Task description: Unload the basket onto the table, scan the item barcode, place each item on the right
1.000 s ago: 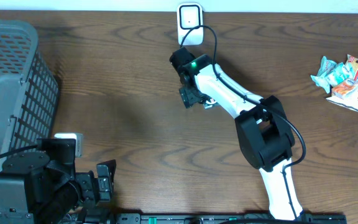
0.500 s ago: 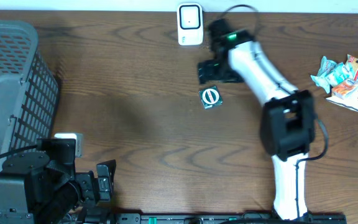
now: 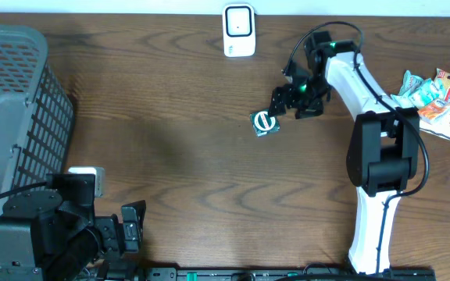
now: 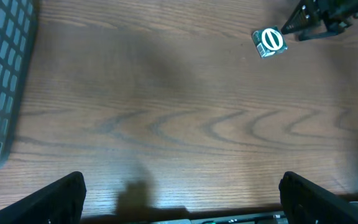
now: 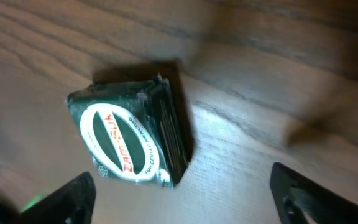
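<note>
The small dark-green packet (image 3: 264, 122) lies flat on the wooden table (image 3: 170, 156), a little right of the table's middle, with nothing gripping it. Its upper face carries a white oval ring with red lettering that starts with "ZAM". In the right wrist view, the edge on its right looks layered. No barcode shows on the face that is up.

The right gripper (image 3: 294, 101) hovers just beside the packet, on its far-right side. Its jaws are spread; in the right wrist view the two fingertips (image 5: 73, 199) sit at the bottom corners of the picture, wide apart, and the packet is ahead of them and clear of both. The right arm reaches out from the near edge of the table and bends back toward the packet.

The white scanner (image 3: 239, 30) stands at the far edge of the table, beyond the packet and slightly to its left, well apart from it. A few bright snack packets (image 3: 436, 95) lie in a heap at the right end of the table.

The left gripper (image 4: 182, 196) is drawn back at the near-left corner, its jaws spread wide over bare wood, pinching nothing. A grey mesh basket (image 3: 14, 117) stands at the left end of the table, well away from the packet.
</note>
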{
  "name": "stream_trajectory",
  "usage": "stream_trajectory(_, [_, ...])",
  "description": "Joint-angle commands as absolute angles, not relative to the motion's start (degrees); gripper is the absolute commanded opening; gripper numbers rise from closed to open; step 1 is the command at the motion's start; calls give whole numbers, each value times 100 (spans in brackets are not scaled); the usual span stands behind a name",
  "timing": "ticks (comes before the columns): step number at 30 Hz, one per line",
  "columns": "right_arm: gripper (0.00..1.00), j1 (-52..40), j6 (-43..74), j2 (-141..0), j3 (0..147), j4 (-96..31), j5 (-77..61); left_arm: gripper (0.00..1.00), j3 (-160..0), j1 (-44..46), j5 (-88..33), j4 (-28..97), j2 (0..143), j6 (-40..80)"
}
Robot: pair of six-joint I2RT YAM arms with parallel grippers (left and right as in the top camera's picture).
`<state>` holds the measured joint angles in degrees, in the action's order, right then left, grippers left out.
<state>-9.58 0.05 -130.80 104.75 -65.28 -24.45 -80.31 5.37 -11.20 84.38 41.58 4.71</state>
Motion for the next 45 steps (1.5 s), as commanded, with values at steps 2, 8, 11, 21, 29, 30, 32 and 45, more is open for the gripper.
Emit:
stream_trajectory(2, [75,-1100,-176,-13085,10184,-6263,-2613,98,-8047,539,-1063,8440,4169,502])
stream_trajectory(8, [72,-1313,-178,-13085,9961,-6069,-2609,97,-8047,539,-1063,8440,4169,502])
stream_trajectory(11, [63,-1431,-174,-13085,9848,-5898,-2602,98,-8047,539,-1066,8440,4169,502])
stream_trajectory(21, [27,-1579,786,-13085,9717,-5719,-1874,98,-8047,539,-1063,8440,4169,502])
stream_trajectory(29, [36,-1568,982,-13082,10036,-6049,-1872,98,-8047,539,-1063,8440,4169,502])
stream_trajectory(30, [41,-1568,980,-13082,10143,-6202,-1868,98,-8047,539,-1066,8440,4169,502])
stream_trajectory(32, [53,-1568,982,-13082,10339,-6508,-1850,98,-8047,539,-1063,8440,4169,502])
stream_trajectory(45, [86,-1636,3402,-13082,10711,-7509,-2008,98,-8047,539,-1063,8440,4169,502])
